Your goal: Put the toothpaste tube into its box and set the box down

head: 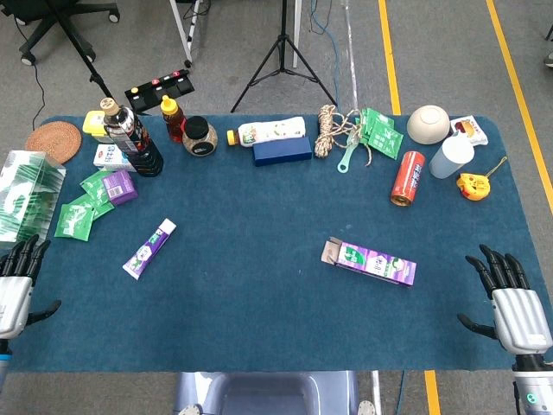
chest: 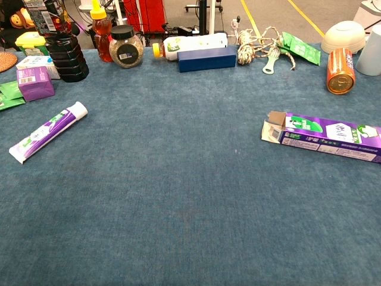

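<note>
Robotics lab or studio: taped floor lines (head: 389, 60), tripod (head: 282, 60), office chair (head: 60, 22), blue-clothed test table (head: 259, 285).

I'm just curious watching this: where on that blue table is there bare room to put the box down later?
Bare cloth lies between the toothpaste tube and the box, and along the near edge between the left hand and right hand. The far edge, around the blue box and red can, is crowded.

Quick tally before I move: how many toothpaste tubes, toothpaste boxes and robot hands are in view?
Toothpaste tube: 1
Toothpaste box: 1
Hands: 2, left hand and right hand, both holding nothing
Total: 4
</note>
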`<action>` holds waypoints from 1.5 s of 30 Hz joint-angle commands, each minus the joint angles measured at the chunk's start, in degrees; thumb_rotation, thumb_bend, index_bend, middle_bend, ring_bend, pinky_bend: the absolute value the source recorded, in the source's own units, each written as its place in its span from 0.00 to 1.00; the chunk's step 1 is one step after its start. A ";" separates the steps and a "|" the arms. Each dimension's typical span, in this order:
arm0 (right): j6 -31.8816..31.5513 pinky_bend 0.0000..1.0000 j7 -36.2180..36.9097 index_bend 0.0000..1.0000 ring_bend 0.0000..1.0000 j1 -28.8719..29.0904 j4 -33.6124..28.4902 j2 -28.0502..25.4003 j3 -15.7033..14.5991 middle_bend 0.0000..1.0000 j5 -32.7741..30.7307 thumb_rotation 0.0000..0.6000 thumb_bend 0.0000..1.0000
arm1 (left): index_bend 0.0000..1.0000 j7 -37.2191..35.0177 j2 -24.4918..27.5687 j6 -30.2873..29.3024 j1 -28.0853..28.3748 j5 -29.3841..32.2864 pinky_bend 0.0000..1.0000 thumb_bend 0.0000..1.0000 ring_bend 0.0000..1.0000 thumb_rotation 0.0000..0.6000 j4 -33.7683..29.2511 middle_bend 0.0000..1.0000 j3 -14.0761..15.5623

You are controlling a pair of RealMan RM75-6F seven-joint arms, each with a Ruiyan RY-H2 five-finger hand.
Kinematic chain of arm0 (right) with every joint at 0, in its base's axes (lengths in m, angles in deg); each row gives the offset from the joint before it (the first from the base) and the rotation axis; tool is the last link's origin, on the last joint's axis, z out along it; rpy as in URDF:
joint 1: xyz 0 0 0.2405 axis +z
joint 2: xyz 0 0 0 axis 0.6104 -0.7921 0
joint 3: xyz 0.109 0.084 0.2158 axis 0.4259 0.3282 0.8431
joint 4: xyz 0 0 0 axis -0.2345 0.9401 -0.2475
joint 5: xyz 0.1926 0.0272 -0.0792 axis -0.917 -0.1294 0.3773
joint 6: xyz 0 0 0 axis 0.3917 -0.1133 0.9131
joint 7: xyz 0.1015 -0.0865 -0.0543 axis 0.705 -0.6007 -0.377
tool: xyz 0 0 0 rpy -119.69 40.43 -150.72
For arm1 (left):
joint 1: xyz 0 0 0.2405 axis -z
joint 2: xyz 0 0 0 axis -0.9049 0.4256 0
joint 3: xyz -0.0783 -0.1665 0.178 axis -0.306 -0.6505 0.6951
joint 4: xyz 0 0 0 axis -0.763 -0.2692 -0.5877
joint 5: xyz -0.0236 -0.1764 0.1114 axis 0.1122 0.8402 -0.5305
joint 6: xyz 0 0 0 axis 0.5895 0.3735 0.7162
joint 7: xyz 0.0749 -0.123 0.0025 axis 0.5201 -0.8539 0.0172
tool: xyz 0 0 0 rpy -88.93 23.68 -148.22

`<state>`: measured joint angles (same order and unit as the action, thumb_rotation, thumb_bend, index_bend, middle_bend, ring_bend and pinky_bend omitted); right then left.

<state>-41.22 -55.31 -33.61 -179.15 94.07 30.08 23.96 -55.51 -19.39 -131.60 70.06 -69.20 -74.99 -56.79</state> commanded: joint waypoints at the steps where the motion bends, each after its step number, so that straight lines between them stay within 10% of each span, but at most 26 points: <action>1: 0.06 0.01 0.14 0.12 0.04 0.02 0.05 -0.07 0.03 0.02 -0.06 1.00 0.00 | 0.00 0.06 0.04 0.19 0.00 0.04 0.13 0.13 0.00 1.00 -0.15 0.00 0.11; 26: 0.83 0.00 -0.63 0.12 0.04 0.20 -0.61 -0.02 -0.17 0.02 -0.29 1.00 0.00 | 0.00 -17.62 6.33 28.72 15.54 5.98 0.10 0.07 0.00 1.00 -3.61 0.00 -3.28; 45: 1.49 0.00 -0.33 0.12 0.04 0.51 -0.53 -0.05 0.03 0.02 -0.89 1.00 0.00 | 0.00 -25.90 -4.48 43.48 26.41 15.40 0.10 0.07 0.00 1.00 8.11 0.00 -7.37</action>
<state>-39.75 -55.64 -33.11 -179.69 94.00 30.11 23.07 -80.13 -22.68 -89.07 95.65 -54.11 -67.79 -63.76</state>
